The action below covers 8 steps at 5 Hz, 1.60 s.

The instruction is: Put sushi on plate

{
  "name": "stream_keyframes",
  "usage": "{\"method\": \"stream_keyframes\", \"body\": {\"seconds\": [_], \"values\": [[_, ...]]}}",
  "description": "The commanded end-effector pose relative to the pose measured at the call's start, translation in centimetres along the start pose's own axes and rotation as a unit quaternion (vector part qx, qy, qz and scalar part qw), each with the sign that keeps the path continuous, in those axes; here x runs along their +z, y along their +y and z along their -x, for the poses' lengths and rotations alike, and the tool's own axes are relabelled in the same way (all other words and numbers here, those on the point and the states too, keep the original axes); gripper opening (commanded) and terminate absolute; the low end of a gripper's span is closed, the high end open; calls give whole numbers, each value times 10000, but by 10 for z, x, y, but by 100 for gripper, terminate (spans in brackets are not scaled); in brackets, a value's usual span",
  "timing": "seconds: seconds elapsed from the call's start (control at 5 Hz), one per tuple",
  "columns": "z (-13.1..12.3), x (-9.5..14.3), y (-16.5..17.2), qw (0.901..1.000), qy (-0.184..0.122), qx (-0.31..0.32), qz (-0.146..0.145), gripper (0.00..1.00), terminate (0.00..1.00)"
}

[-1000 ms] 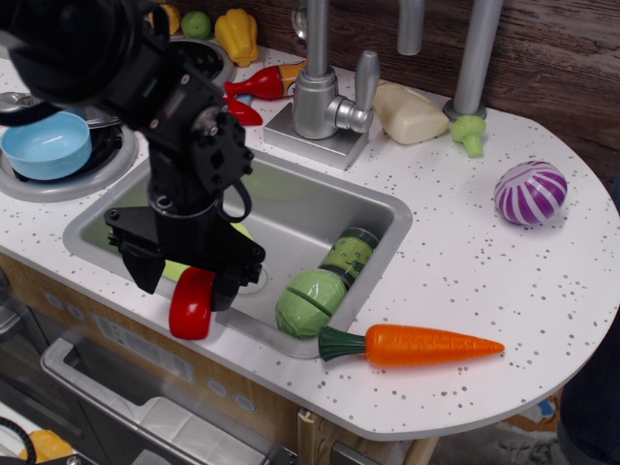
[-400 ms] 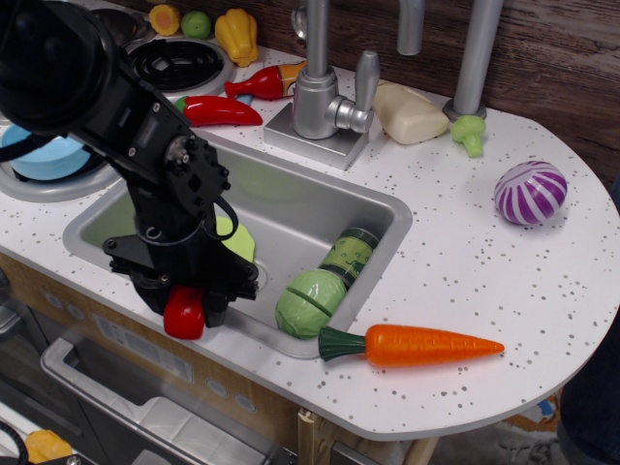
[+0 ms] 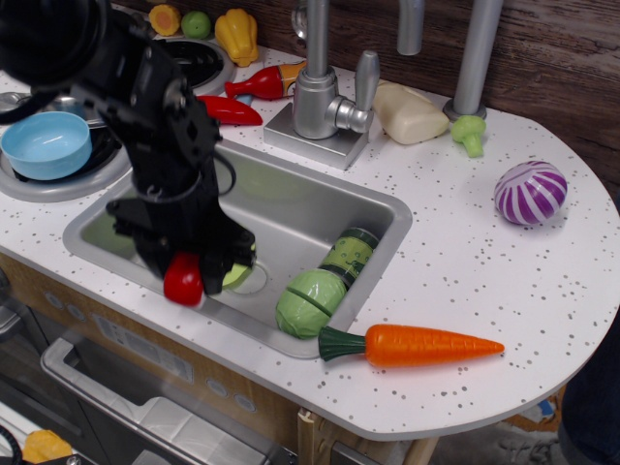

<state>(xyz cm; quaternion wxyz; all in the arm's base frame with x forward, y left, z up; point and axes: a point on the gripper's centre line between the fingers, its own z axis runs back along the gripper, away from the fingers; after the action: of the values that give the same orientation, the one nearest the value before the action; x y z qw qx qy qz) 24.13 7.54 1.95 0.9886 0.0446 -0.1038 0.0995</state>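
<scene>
My gripper [image 3: 184, 276] is shut on the sushi [image 3: 183, 280], a small glossy red oblong that hangs from its tips over the front left part of the sink [image 3: 310, 208]. The lime-green plate [image 3: 238, 274] lies on the sink floor right behind and under the gripper; only a small edge of it shows past the black arm. The sushi is in front of the plate, above the sink's front rim.
A green cabbage ball [image 3: 310, 301] and a dark green labelled cylinder [image 3: 351, 252] lie in the sink's right end. A carrot [image 3: 412, 344] lies on the counter front. A light blue bowl [image 3: 45, 144], red chili pepper [image 3: 228, 110], faucet [image 3: 325, 92] and purple cabbage [image 3: 530, 192] stand around.
The gripper has carried the sushi slightly back, above the sink's front rim. The arm now covers more of the plate.
</scene>
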Motion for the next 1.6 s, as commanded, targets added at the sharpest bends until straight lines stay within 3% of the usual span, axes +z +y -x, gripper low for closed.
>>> {"method": "stream_keyframes", "body": {"seconds": [0.0, 0.2, 0.4, 0.6, 0.8, 1.4], "values": [[-37, -21, 23, 9963, -728, -441, -103, 0, 0], [-46, -46, 36, 9894, -1193, -830, -23, 0, 0], [-57, -60, 42, 9837, -1420, -1105, 44, 0, 0], [-62, -60, 46, 9793, -1393, -1467, -46, 0, 0], [-64, -59, 48, 9790, -1329, -1547, -16, 100, 0], [-64, -59, 48, 9790, -1329, -1547, -16, 100, 0]]}}
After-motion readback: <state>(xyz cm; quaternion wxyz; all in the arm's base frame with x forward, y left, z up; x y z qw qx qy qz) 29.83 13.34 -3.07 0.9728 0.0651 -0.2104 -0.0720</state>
